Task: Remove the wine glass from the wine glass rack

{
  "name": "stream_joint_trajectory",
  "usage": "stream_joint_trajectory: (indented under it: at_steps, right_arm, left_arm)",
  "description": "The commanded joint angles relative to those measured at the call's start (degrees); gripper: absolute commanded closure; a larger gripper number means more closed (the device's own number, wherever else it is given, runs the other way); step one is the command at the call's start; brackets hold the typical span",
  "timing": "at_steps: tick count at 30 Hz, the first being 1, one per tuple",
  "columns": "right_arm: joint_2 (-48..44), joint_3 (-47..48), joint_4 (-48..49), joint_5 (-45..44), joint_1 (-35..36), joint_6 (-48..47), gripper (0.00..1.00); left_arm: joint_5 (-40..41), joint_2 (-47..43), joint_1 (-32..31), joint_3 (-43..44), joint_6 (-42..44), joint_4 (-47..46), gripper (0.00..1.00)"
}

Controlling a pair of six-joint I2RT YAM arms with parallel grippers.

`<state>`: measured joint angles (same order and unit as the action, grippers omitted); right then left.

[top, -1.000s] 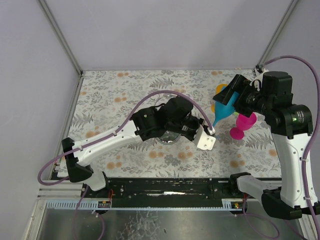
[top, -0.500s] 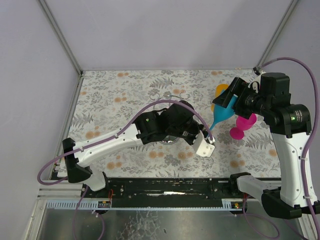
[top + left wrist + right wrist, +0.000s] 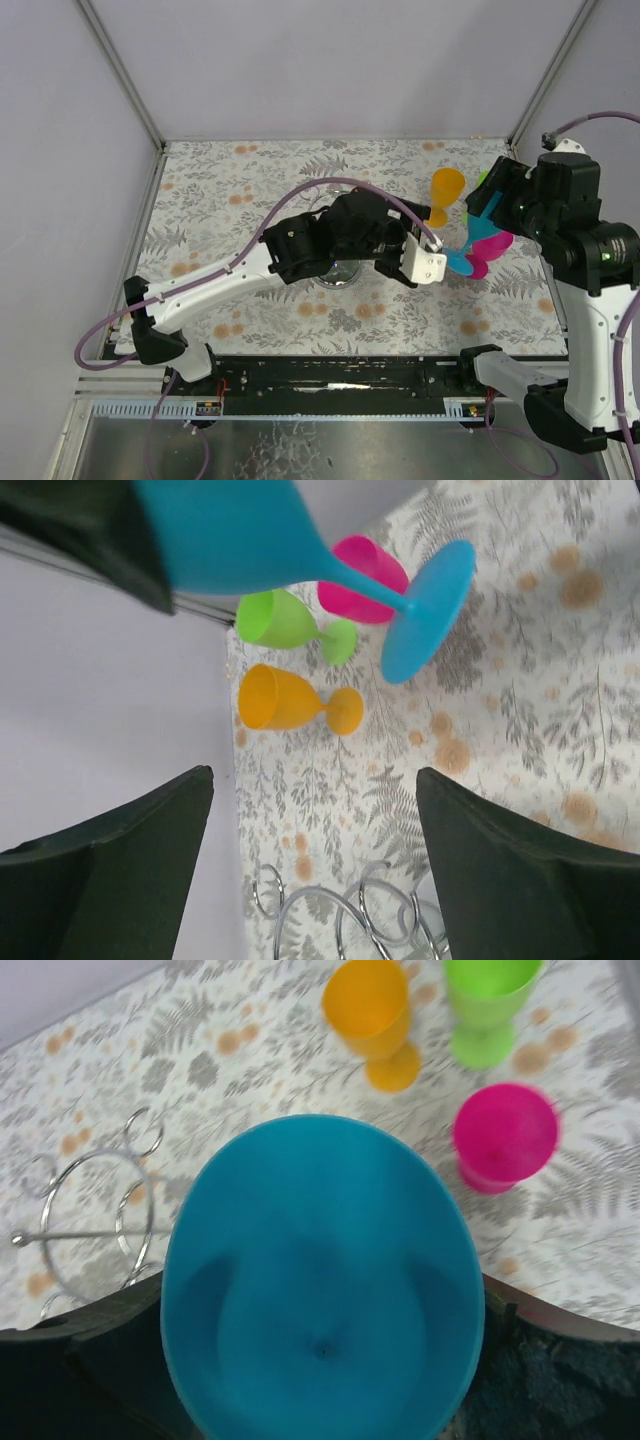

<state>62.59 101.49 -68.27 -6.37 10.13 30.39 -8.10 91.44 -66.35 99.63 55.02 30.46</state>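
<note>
- Your left arm stretches from the near left across the middle of the flowered table, with its wrist turned toward the right side.
- Your left claw is spread wide with table and part of the rack showing between its fingers.
- Your right arm stands tall at the right edge and bends in over the far right of the table.
- Your right claw is clamped on the bowl of the blue wine glass, one finger on each side of it.
- The blue wine glass is tilted, its mouth toward the right wrist and its stem slanting down toward the left claw.
- In the top view its round foot sits just beside the left claw's tip. The foot is clear of the table.
- The glass is off the rack and well apart from it, to its right.
- The rack stands on the table under your left arm, which hides most of it from above.
- An orange glass, a green glass and a pink glass stand close together at the far right.
- The pink glass is just beside the blue glass's foot, with the orange and green ones farther back.
</note>
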Motion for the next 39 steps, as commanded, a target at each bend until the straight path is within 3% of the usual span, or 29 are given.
stream_joint_trajectory:
  at_steps: [1, 9, 16, 24, 39]
  right_arm:
    - [-3.9, -1.53, 8.19, -11.91, 0.16, -7.41, 0.41]
    - [-11.26, -21.26, 29.41, -12.05, 0.2, -11.99, 0.41]
    - [-13.96, -34.2, 43.26, -10.47, 0.16, -14.71, 0.41]
    - [-15.33, -46.46, 56.32, -8.22, 0.18, -17.94, 0.4]
    - [-14.2, -66.74, 78.5, -1.97, 0.29, -25.47, 0.4]
  left_arm:
    - [1.89, 3.01, 1.57, 8.35, -15.06, -3.5, 0.17]
    - [-6.01, 13.81, 15.65, 33.98, -47.27, 5.15, 0.16]
    - [-18.74, 15.5, 32.53, 33.35, -71.6, 2.78, 0.17]
    - [-23.57, 12.93, 38.56, 25.47, -76.6, 0.68, 0.17]
    - [-26.89, 12.9, 39.34, 23.85, -77.6, 0.35, 0.15]
